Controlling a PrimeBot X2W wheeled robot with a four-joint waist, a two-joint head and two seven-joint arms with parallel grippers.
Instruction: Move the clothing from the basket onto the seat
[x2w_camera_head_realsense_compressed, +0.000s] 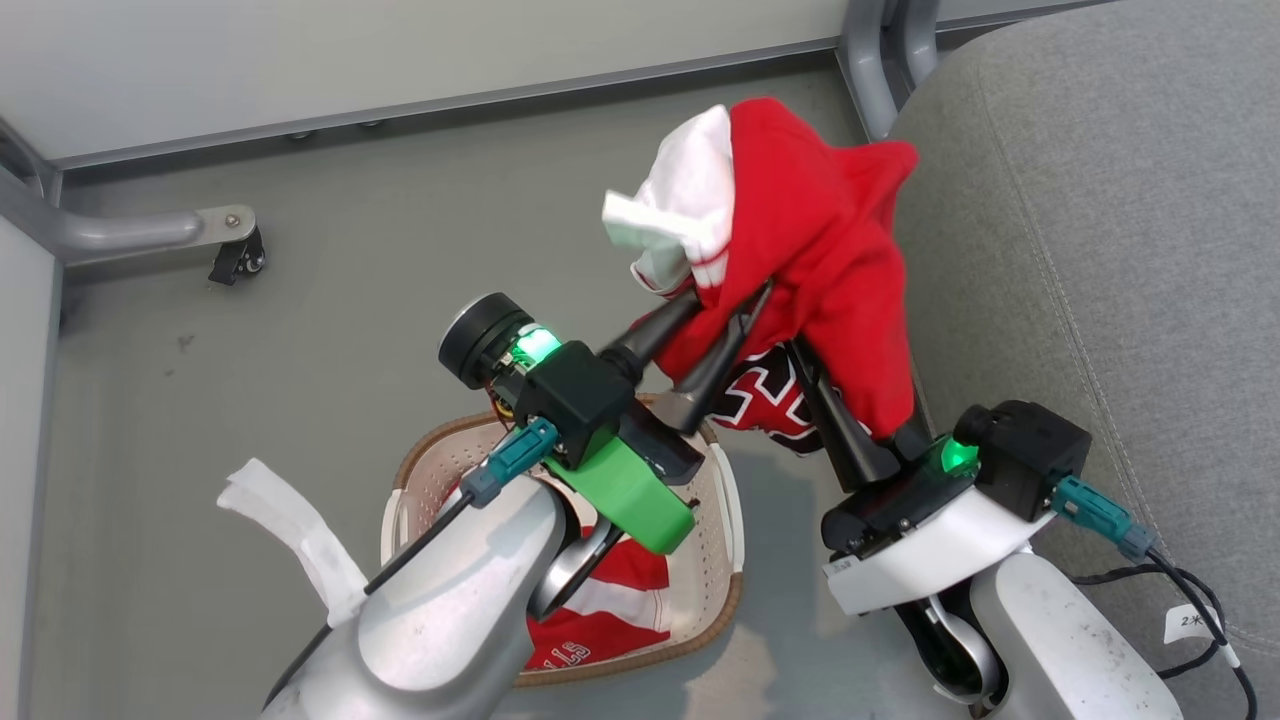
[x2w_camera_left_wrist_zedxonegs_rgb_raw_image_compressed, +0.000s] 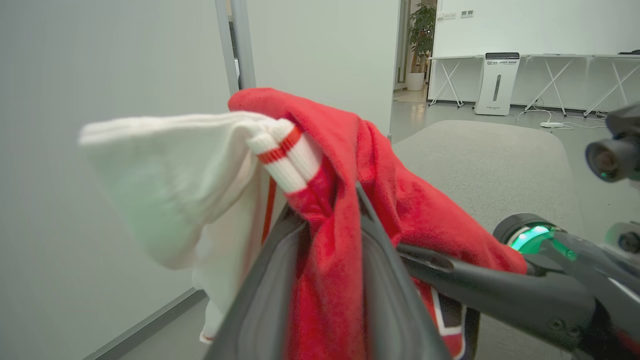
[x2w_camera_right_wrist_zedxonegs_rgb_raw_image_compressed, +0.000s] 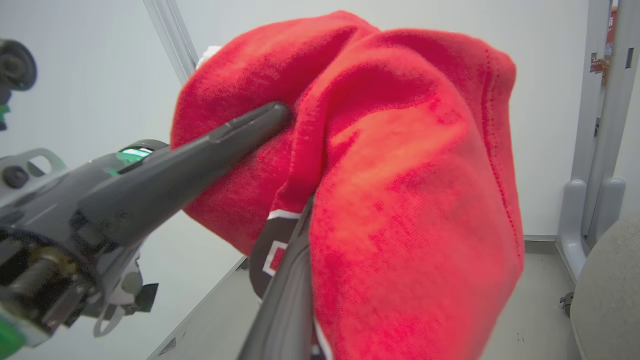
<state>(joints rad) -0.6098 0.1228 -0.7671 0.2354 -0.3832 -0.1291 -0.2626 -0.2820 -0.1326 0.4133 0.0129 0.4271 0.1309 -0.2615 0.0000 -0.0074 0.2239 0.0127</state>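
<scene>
A red jersey (x2w_camera_head_realsense_compressed: 810, 220) with a white striped cuff and black-and-white lettering hangs in the air over the floor, between the basket and the seat. My left gripper (x2w_camera_head_realsense_compressed: 730, 293) has its jaws a little apart, with red cloth (x2w_camera_left_wrist_zedxonegs_rgb_raw_image_compressed: 330, 260) lying between them. My right gripper (x2w_camera_head_realsense_compressed: 835, 385) is shut on the jersey (x2w_camera_right_wrist_zedxonegs_rgb_raw_image_compressed: 400, 200), which drapes over it and hides one finger. The cream basket (x2w_camera_head_realsense_compressed: 712, 560) sits below my left arm, with a red piece with white stripes (x2w_camera_head_realsense_compressed: 600, 605) in it. The grey seat (x2w_camera_head_realsense_compressed: 1100, 250) fills the right side.
A grey metal frame leg with a black caster (x2w_camera_head_realsense_compressed: 235, 258) stands at the left, and a grey post (x2w_camera_head_realsense_compressed: 868, 70) rises by the seat's far corner. A pale wall with a baseboard runs along the back. A cable (x2w_camera_head_realsense_compressed: 1170, 580) trails from my right wrist over the seat.
</scene>
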